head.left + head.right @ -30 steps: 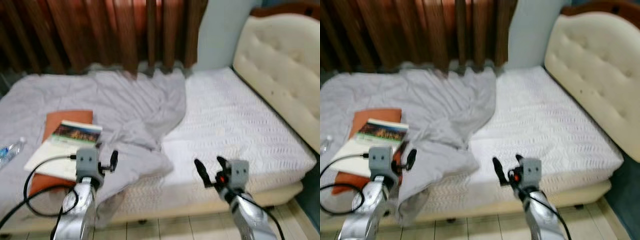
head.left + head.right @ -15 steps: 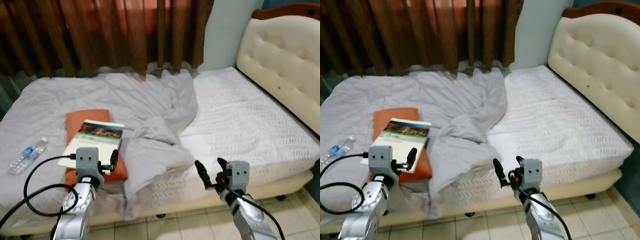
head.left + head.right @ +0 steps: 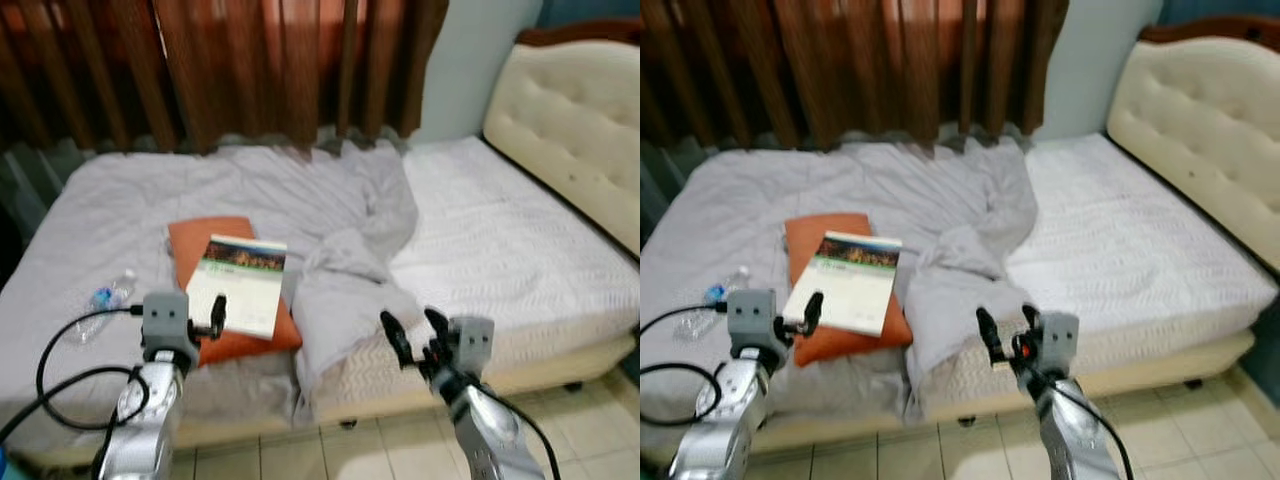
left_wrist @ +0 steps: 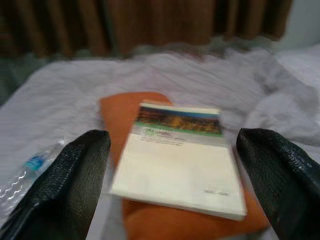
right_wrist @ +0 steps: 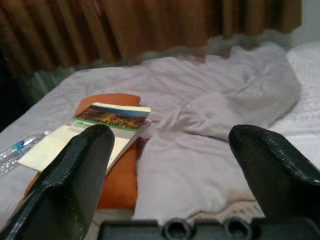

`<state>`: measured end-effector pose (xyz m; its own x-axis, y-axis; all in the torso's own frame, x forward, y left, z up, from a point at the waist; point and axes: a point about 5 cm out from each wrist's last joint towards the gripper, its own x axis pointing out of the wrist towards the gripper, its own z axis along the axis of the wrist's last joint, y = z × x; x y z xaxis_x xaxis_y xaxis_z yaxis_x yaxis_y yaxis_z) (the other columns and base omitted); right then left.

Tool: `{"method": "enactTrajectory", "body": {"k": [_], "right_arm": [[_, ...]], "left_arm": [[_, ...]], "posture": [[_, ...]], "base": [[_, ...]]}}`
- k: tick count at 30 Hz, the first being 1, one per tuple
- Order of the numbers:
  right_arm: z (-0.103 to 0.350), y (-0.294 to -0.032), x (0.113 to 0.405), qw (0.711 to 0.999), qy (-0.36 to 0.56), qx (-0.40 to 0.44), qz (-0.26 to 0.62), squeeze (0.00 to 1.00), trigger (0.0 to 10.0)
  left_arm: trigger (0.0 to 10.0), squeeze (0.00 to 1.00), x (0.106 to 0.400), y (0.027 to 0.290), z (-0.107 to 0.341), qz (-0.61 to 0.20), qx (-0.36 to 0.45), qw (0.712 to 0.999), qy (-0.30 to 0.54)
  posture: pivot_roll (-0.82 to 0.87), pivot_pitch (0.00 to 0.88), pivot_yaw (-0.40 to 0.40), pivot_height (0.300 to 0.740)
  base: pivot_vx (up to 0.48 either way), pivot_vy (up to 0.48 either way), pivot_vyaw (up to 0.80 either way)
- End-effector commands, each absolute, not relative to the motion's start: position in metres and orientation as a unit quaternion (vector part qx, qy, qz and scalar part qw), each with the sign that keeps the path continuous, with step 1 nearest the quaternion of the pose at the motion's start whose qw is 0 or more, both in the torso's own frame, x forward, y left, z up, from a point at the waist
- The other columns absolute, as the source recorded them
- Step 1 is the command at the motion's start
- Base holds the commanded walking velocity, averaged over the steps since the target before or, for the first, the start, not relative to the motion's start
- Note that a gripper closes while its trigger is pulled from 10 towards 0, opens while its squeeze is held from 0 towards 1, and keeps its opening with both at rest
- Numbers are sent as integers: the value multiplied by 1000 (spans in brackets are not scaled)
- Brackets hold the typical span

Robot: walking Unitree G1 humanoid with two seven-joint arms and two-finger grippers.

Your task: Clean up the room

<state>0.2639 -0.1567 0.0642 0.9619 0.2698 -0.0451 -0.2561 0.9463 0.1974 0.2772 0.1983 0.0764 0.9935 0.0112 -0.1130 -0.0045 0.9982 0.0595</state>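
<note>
A book (image 3: 240, 283) lies on an orange cushion (image 3: 222, 293) on the bed (image 3: 520, 250), beside a rumpled grey sheet (image 3: 345, 250). Near the bed's left edge rests what looks like a plastic bottle (image 3: 103, 302), though it is blurred. The left gripper (image 4: 172, 187) and right gripper (image 5: 167, 172) hover before the mattress edge, fingers spread and empty.

bed (image 3: 520, 250) – white mattress exposed on the right half, rumpled grey sheet (image 3: 330, 215) across the rest. on the sheet: orange cushion (image 3: 215, 300) bearing a book (image 3: 240, 285) – plastic bottle (image 3: 100, 305) to its left.
</note>
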Motion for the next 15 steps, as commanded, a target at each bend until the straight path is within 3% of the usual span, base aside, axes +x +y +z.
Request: {"method": "enactTrajectory", "body": {"k": [1, 15], "right_arm": [[62, -156, 264, 986, 39, 95, 135, 0, 10000], [60, -154, 265, 984, 48, 89, 148, 0, 10000]], "left_arm": [[10000, 0, 281, 201, 80, 3, 38, 998, 54], [10000, 0, 280, 210, 81, 36, 34, 997, 50]], "posture": [[-11, 0, -1, 740], [-2, 0, -12, 740]], "base": [[465, 0, 0], [463, 0, 0]]}}
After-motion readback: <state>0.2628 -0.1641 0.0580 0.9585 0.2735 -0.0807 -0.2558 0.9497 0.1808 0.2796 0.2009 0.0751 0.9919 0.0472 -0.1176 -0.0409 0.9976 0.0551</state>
